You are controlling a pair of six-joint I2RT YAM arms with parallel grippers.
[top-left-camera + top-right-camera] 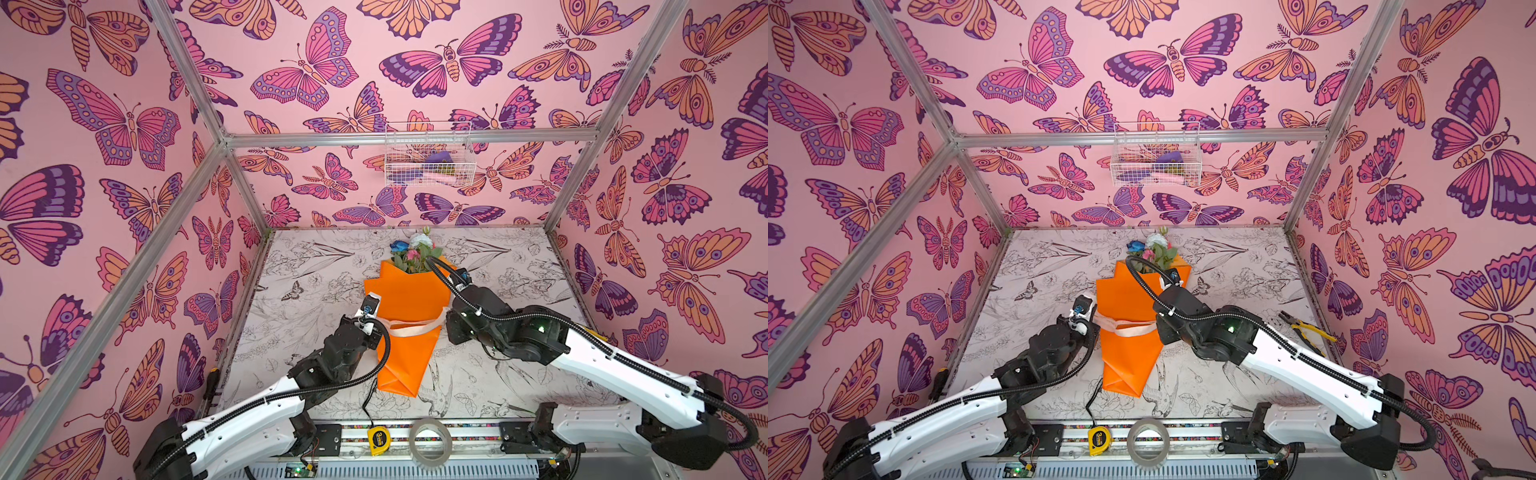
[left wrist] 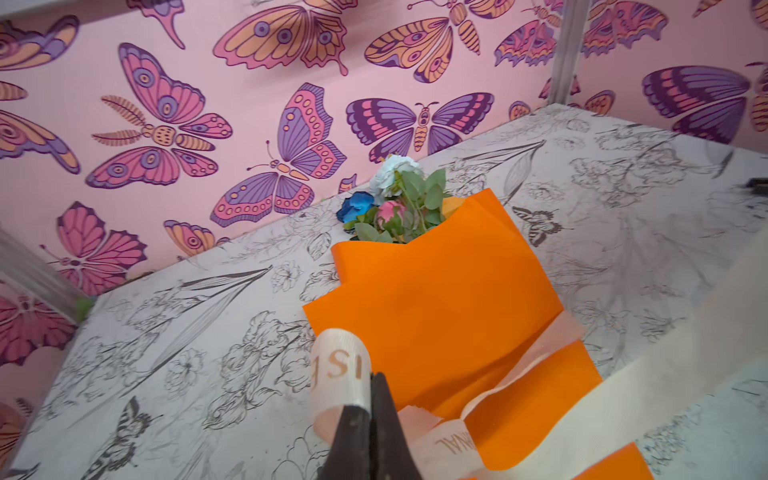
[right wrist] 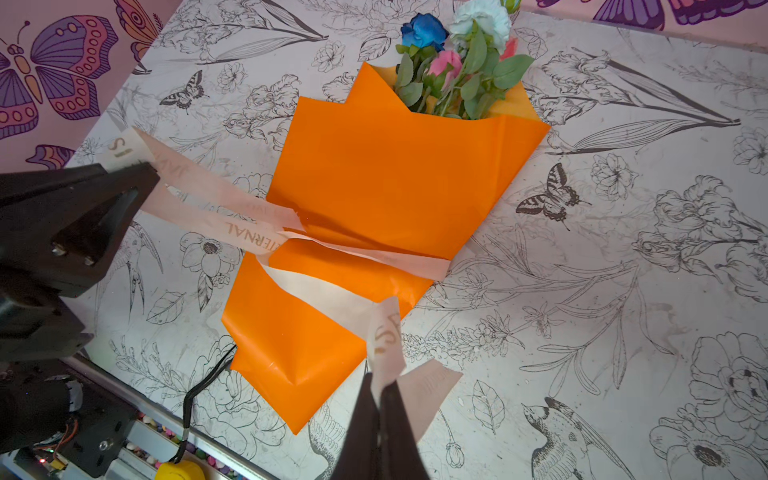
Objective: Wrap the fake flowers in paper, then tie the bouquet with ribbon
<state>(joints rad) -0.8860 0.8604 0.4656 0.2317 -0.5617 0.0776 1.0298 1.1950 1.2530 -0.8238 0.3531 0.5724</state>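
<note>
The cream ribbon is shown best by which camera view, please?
The right wrist view: the ribbon crosses the bouquet with its printed lettering legible and its ends pinched in the left hand and right hand. The left wrist view shows one looped end and a blurred strip; both top views show only a small pale band.

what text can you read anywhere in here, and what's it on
"ETERNAL": on the ribbon, in gold letters.
"IS": same ribbon, nearer its end.
"NAL": same ribbon in the left wrist view, the rest of the word folded out of sight.
"3": on the tape measure; the print beside it is too small to read.
Other ribbon lettering is too faint or blurred.
</note>
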